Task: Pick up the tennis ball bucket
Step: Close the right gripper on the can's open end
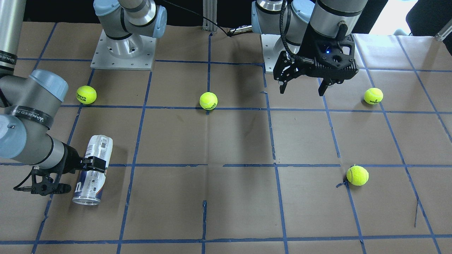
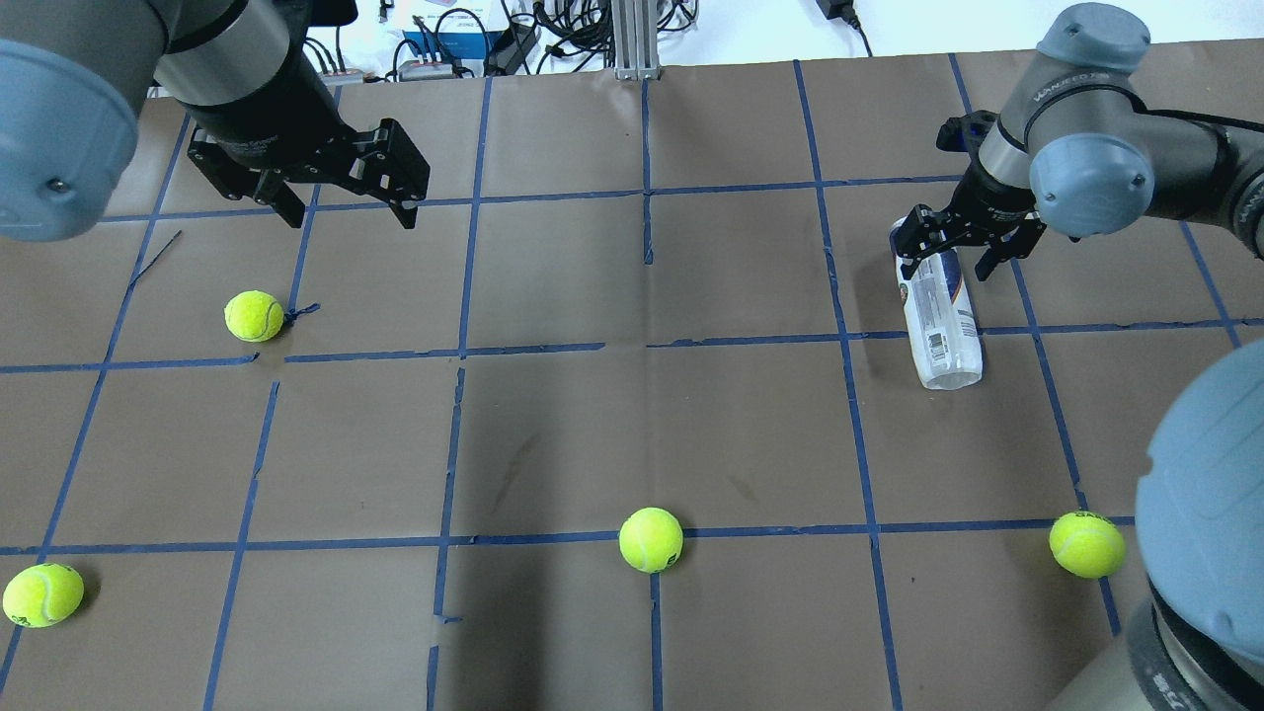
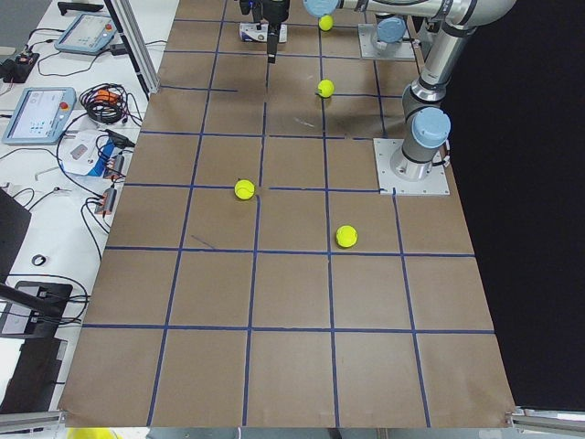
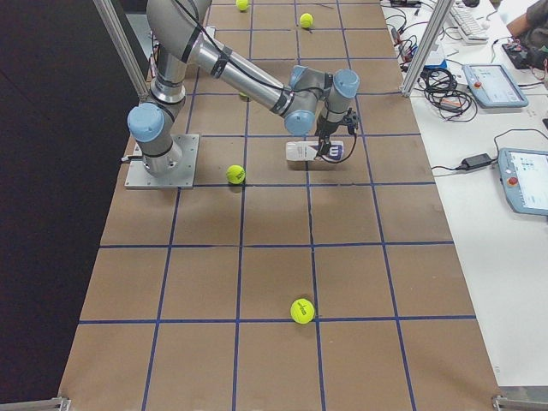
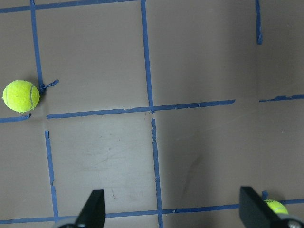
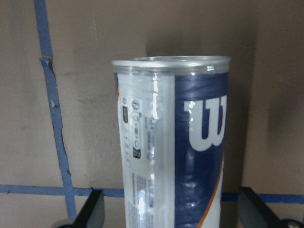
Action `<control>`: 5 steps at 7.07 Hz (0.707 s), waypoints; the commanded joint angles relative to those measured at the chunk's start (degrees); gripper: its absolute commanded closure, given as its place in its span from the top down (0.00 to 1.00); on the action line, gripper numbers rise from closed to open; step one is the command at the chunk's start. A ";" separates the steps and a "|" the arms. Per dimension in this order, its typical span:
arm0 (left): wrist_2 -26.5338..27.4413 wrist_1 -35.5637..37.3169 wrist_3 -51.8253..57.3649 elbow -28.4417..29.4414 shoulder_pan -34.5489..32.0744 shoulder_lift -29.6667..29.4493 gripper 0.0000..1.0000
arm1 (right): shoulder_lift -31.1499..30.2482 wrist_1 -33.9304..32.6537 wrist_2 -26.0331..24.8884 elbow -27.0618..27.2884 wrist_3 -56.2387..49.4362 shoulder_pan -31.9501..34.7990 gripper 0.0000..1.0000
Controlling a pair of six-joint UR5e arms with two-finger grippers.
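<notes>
The tennis ball bucket [image 2: 938, 321] is lying on its side on the bench [image 2: 691, 425], on the robot's right. The right fingers [image 6: 90, 211] are coming down open, just above it, across its long way. The left fingers [image 2: 403, 193] are hanging open, far off.

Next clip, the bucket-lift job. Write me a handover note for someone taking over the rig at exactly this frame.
Left gripper: open, empty, hovering above the table, far from the tennis ball bucket.
Right gripper: open, fingers still above the tennis ball bucket, not yet closed.
Bucket: lying on its side on the table.
Under way: approach. To do: close on it, lift.
</notes>
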 commanded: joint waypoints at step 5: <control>0.00 0.00 0.01 0.11 0.00 0.00 1.00 | 4.52 -4.35 0.37 -0.04 0.73 0.53 0.86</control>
